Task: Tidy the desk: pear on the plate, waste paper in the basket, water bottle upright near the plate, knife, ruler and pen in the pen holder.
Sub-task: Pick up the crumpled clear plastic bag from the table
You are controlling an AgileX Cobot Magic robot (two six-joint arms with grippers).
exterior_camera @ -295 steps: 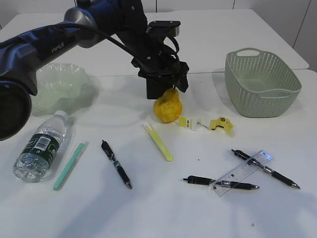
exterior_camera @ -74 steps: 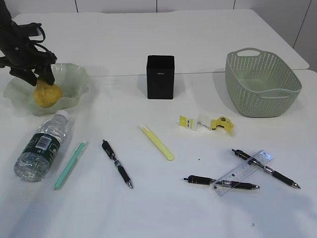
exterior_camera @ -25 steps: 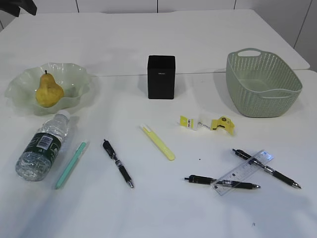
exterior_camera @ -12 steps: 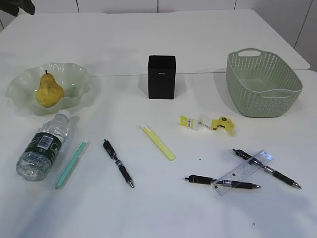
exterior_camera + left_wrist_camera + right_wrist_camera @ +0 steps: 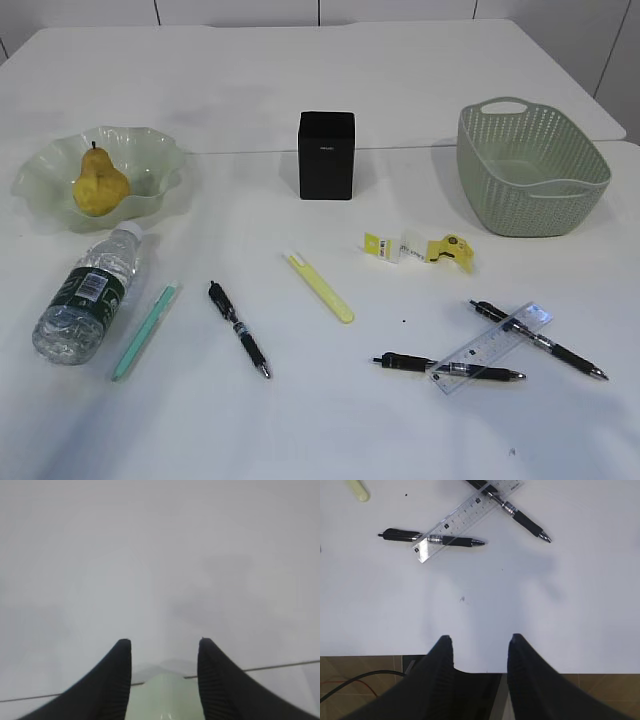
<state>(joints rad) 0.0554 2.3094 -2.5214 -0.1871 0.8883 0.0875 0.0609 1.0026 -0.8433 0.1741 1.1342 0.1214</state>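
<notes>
The pear (image 5: pixel 100 184), once beside the pen holder (image 5: pixel 326 155) at the middle of the surface, now stands upright in the plate (image 5: pixel 40 180) at far left. The left arm that carried it has lifted away and left the exterior view.

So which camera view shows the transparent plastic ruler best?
The right wrist view: the transparent plastic ruler is close, its marks visible, lying across two black pens. The exterior view shows it smaller; the left wrist view shows none.

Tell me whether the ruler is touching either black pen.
Touching. In the right wrist view the ruler lies across both black pens, overlapping each.
</notes>
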